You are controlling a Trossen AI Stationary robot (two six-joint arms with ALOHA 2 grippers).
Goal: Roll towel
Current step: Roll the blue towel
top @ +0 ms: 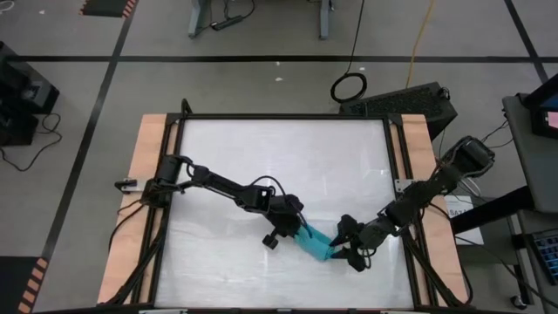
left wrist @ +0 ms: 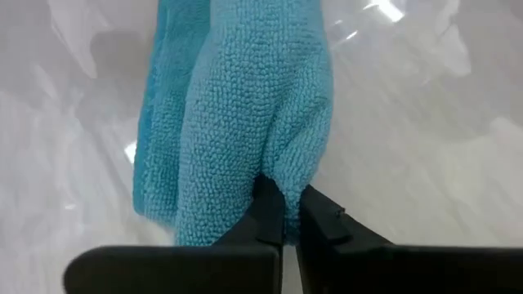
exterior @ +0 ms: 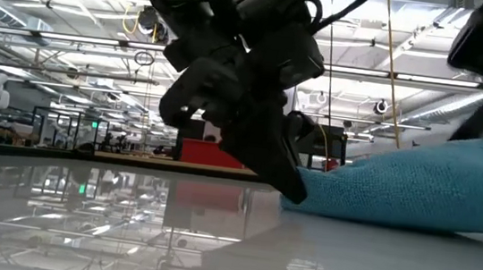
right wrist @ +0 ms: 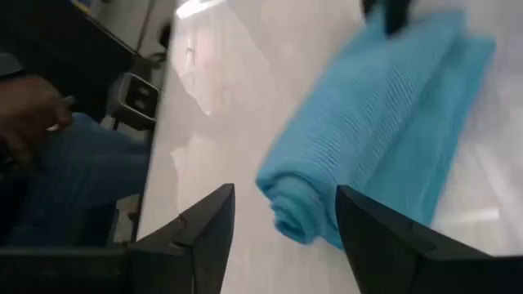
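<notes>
We see one rolled towel on the desk; our left end effector pinches its end, our right end effector gapes empty beside it.

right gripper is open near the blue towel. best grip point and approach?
Take the small turquoise-blue cloth towel at its rolled end, which lies just ahead of the open right gripper, between its fingers. Come straight on along the white table. The left gripper pinches the far end, so probably avoid that side.
</notes>
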